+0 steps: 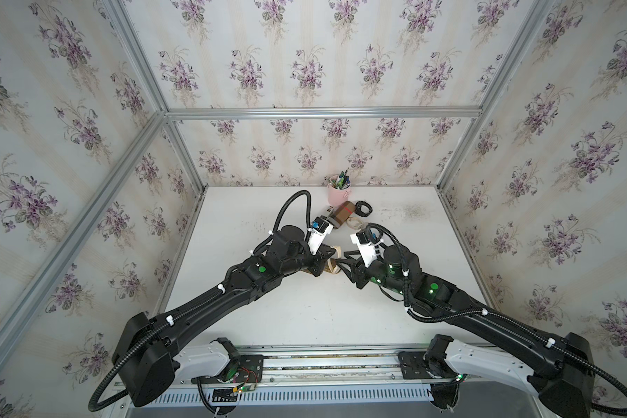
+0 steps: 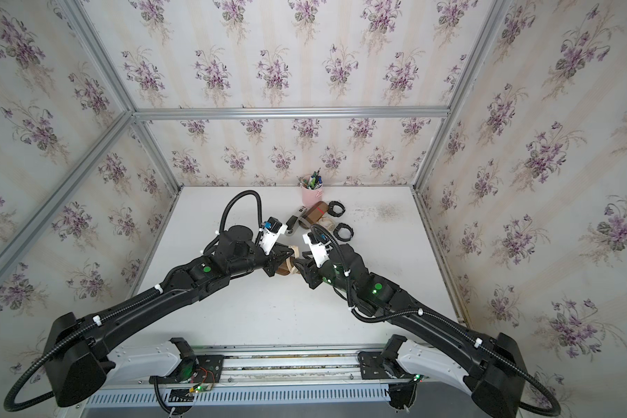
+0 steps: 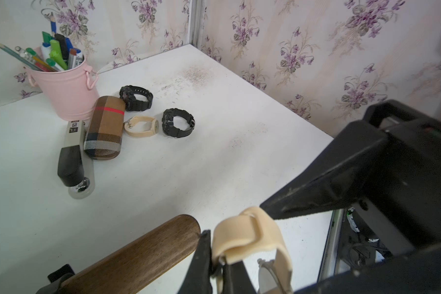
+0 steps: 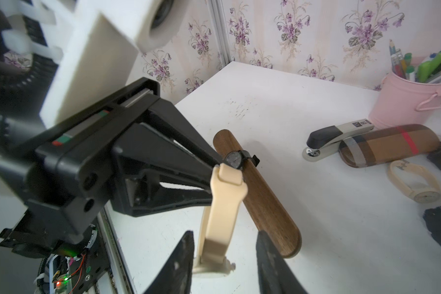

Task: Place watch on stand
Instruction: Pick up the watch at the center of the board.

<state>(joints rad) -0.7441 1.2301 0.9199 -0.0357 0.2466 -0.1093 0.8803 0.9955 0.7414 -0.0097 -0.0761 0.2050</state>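
Observation:
A beige watch (image 3: 247, 234) hangs in the air by its strap, and my left gripper (image 3: 218, 254) is shut on that strap near the buckle. In the right wrist view the same watch (image 4: 222, 203) hangs face down between the spread fingers of my right gripper (image 4: 224, 236), which is open, with a gap on the side toward the bar. The stand (image 4: 257, 193) is a dark-brown wooden bar just beside the watch, also visible as the bar (image 3: 138, 254) beside my left fingers. A black watch (image 4: 236, 159) is wrapped around the bar. In both top views the two grippers meet at mid-table, left gripper (image 2: 290, 253), right gripper (image 2: 299, 262).
At the back stand a pink bucket of pens (image 3: 69, 94), a tan plaid case (image 3: 105, 127) and a stapler (image 3: 73, 155). Beside them lie two black watches (image 3: 136, 98) (image 3: 178, 123) and another beige watch (image 3: 141, 126). Flowered walls close in three sides.

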